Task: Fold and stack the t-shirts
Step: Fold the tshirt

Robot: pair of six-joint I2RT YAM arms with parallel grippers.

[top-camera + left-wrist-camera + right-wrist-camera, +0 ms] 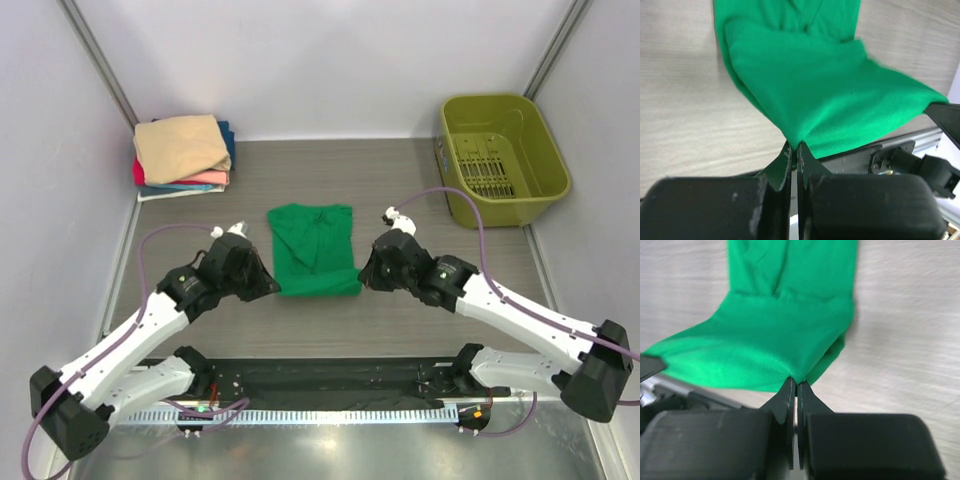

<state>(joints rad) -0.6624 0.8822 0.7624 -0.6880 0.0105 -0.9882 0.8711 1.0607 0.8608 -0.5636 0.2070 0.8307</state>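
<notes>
A bright green t-shirt point(314, 248) lies on the table's middle, partly folded, its near edge lifted and stretched between both arms. My left gripper point(274, 283) is shut on the shirt's near left corner; in the left wrist view the cloth point(825, 95) rises from the pinched fingertips point(794, 148). My right gripper point(362, 272) is shut on the near right corner, the green cloth point(770, 335) spreading from its closed tips point(795, 382). A stack of folded t-shirts point(184, 155), tan on top with pink, red and blue below, sits at the back left.
An olive-green plastic bin point(502, 158) stands at the back right. White walls with metal posts enclose the wooden table point(400, 320). A black strip and a rail point(330, 400) run along the near edge by the arm bases.
</notes>
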